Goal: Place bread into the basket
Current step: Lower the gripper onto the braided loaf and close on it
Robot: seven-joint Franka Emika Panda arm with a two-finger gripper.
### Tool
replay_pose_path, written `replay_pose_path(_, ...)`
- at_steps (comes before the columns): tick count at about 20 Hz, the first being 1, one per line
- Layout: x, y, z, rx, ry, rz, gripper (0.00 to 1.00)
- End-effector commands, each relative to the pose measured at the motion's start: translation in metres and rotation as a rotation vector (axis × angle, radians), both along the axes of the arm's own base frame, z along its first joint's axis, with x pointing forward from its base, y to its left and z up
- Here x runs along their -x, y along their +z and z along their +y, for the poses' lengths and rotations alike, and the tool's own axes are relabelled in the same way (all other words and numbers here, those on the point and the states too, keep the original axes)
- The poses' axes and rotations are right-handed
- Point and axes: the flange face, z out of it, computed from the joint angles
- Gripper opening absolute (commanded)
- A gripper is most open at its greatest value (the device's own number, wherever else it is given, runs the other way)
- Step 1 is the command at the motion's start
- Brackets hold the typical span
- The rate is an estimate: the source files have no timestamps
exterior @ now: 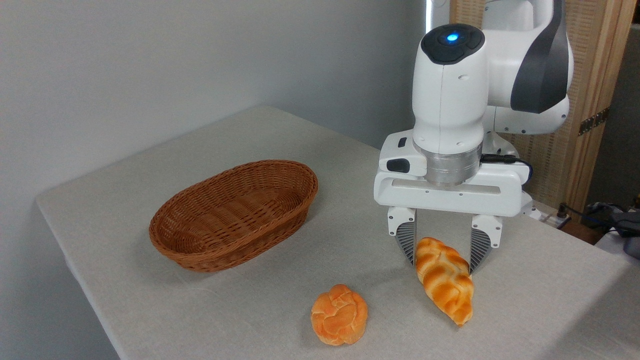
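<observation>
- Two ribbed grey fingers of the white two-finger gripper (443, 252) stand spread, one on each side of the upper end of the elongated braided loaf of golden-yellow bread with orange-brown crust (445, 280); the left finger (407, 240) looks to be against or just beside the crust, the right finger (481, 250) a little apart from it. No pinch is evident.
- Straddling reads as a pre-grasp stance: fingers across the loaf's narrow width, so closing would squeeze the short axis rather than the long one.
- Grip site is at the far end, not mid-length; judged risk: the near end may droop or swing when raised.
- Loaf lies flat on the pale grey cloth-covered table (250, 325), long axis running from the fingers toward the near right, pointed tip nearest the camera.
- Loaf surface: plump braided lobes, glossy, darker orange on the crowns, paler yellow in the creases. Probably a light replica; cannot confirm.
- Round orange knotted bun (339, 315) sits just left of the loaf's near end, apart from it, and clear of the fingers.
- Oval, shallow, reddish-brown woven wicker basket (280, 215) rests well to the left, holding nothing, open side up; bread not yet in it.
- Judged stage: grasp about to be made; lift and carry leftward remain.
</observation>
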Motion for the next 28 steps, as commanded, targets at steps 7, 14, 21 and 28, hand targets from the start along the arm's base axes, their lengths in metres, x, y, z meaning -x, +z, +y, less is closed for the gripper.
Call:
replay_pose_path(7, 0.008, -0.005, 0.008, 0.008, -0.058, 0.005, 1.00)
replay_pose_path(14, 0.011, -0.007, 0.010, -0.035, -0.094, 0.050, 0.99)
replay_pose_path(21, 0.004, -0.011, -0.002, 0.029, -0.098, 0.020, 0.54)
replay_pose_path(28, 0.004, -0.010, -0.002, 0.029, -0.114, 0.017, 0.46)
